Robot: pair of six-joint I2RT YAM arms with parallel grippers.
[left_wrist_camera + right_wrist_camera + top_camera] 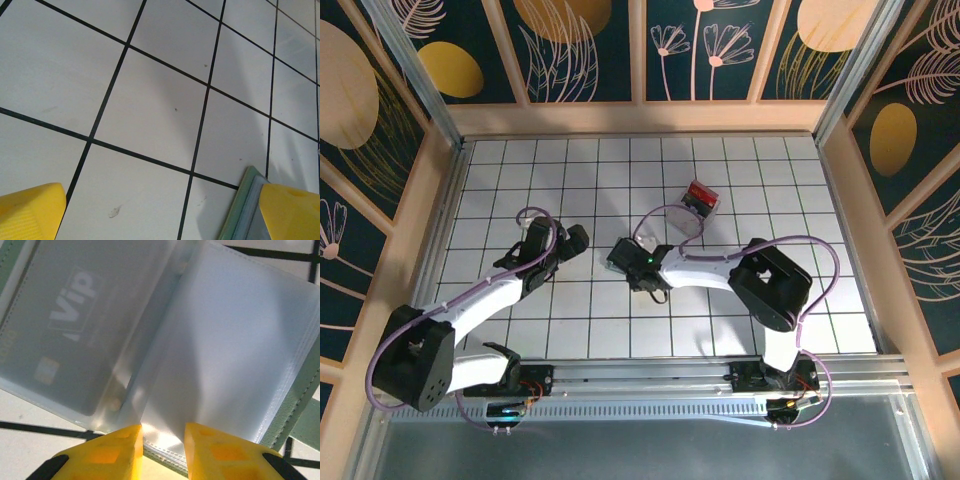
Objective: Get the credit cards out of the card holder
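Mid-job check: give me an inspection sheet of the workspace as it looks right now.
Surface: white tiled table, a few small marks.
Job's things: card holder lying open; grey VIP card inside a clear sleeve.
Clutter: clear box with red and black contents, beyond the arms.
Grippers: left gripper open, holder's edge by one finger; right gripper at the sleeves' edge, grip unclear.
Cables: purple cables in loose loops along both arms.
Surroundings: patterned wall panels.

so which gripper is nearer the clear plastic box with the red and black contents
Right. The right gripper lies to the near left of the clear plastic box with red and black contents; the left gripper is farther left, beyond it.
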